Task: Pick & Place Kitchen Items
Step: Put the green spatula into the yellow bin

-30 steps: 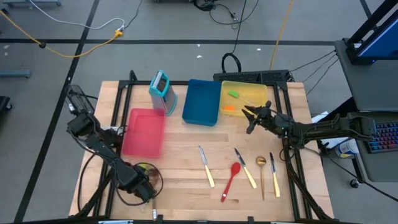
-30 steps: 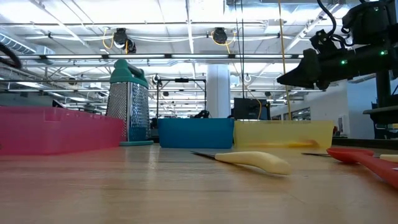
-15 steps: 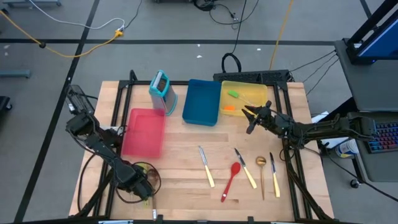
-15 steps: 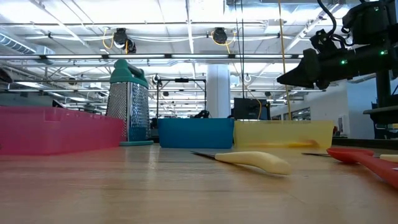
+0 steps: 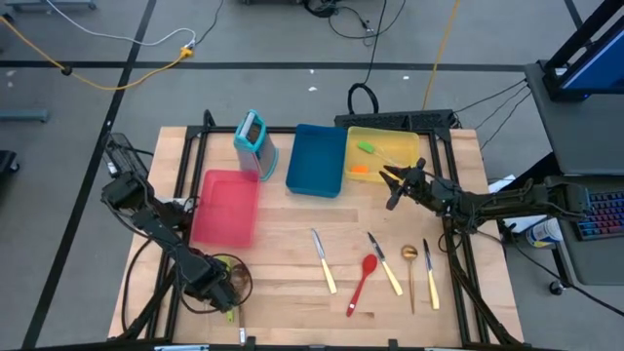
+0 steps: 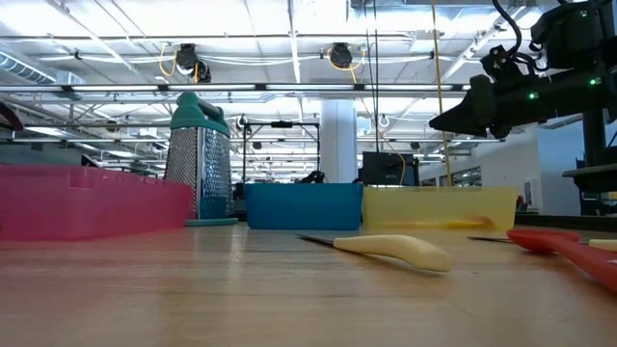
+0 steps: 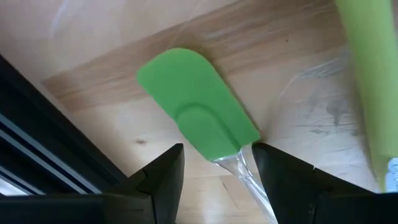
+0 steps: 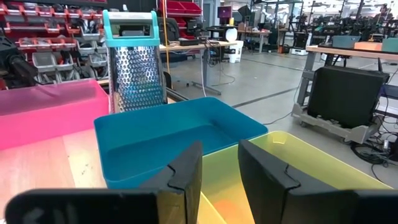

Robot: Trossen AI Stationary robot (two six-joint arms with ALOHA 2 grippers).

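My left gripper (image 5: 216,286) is low over the table's near-left corner, open. In the left wrist view (image 7: 217,148) its fingers stand on either side of the clear handle (image 7: 239,165) of a green mini spatula (image 7: 196,106) that lies flat on the wood. My right gripper (image 5: 393,185) hovers open and empty above the near edge of the yellow tray (image 5: 385,132), which holds a green spatula (image 5: 366,147) and an orange one (image 5: 361,171). Three cream-handled knives (image 5: 324,261) (image 5: 385,265) (image 5: 430,275), a red spoon (image 5: 363,283) and a gold spoon (image 5: 410,273) lie near the table's near edge.
A red tray (image 5: 226,207), a blue tray (image 5: 317,159) and a teal upright grater (image 5: 253,143) stand along the far half of the table. A second green piece (image 7: 367,81) lies beside the spatula. Bare wood shows between the red tray and the knives.
My left gripper has crept a little toward the table's far-left. My right arm and the utensils have kept still.
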